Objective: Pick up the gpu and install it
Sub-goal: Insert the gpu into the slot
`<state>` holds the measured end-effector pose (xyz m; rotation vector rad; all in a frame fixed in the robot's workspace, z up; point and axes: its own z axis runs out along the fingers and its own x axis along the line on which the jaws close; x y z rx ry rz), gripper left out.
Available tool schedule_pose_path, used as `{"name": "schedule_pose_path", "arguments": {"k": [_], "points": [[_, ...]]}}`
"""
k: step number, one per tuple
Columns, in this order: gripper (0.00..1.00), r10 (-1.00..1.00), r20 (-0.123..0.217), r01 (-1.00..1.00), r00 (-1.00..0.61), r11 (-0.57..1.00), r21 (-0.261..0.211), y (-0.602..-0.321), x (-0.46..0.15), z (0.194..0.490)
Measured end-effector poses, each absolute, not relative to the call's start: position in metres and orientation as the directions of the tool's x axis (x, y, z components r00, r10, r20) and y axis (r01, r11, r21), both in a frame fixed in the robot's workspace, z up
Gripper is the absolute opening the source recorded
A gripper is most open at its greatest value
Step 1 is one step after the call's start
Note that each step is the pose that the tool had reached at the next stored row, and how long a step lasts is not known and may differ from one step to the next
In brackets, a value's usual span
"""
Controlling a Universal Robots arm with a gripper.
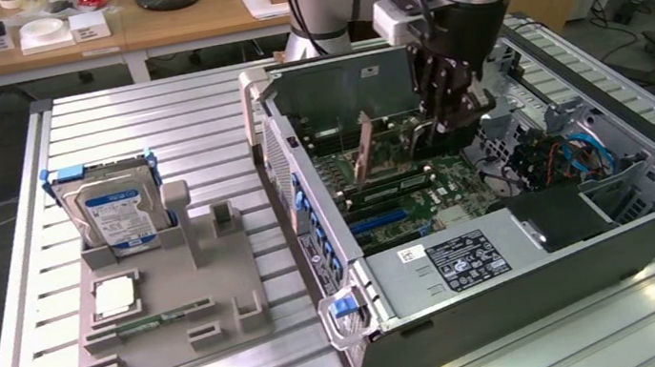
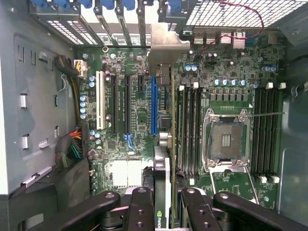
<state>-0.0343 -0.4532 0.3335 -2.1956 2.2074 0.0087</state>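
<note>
The gpu (image 1: 397,143) is a thin dark card held upright inside the open computer case (image 1: 642,226), over the motherboard (image 1: 431,190). My gripper (image 1: 454,122) reaches down into the case and is shut on it. In the wrist view the gpu (image 2: 166,144) shows edge-on, with its silver end bracket (image 2: 166,45) toward the case's rear slot openings. It runs along the motherboard just beside the long blue slot (image 2: 154,106). My gripper (image 2: 166,204) has black fingers (image 2: 140,209) on both sides of the card. Whether the card's edge touches a slot cannot be told.
A grey fixture (image 1: 166,312) at the exterior view's left holds a hard drive (image 1: 116,213), a square chip (image 1: 112,295) and a green memory stick (image 1: 157,316). Inside the case are memory slots (image 2: 190,130), an empty processor socket (image 2: 227,139) and cable bundles (image 2: 72,149). Wooden desks (image 1: 89,39) stand behind.
</note>
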Motion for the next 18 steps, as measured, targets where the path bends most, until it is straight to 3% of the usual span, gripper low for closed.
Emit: {"name": "schedule_pose_path", "arguments": {"k": [18], "points": [[0.27, -1.000, -0.024, -1.000, -0.005, 0.006, -0.016, -0.458, -0.039, 0.309]]}}
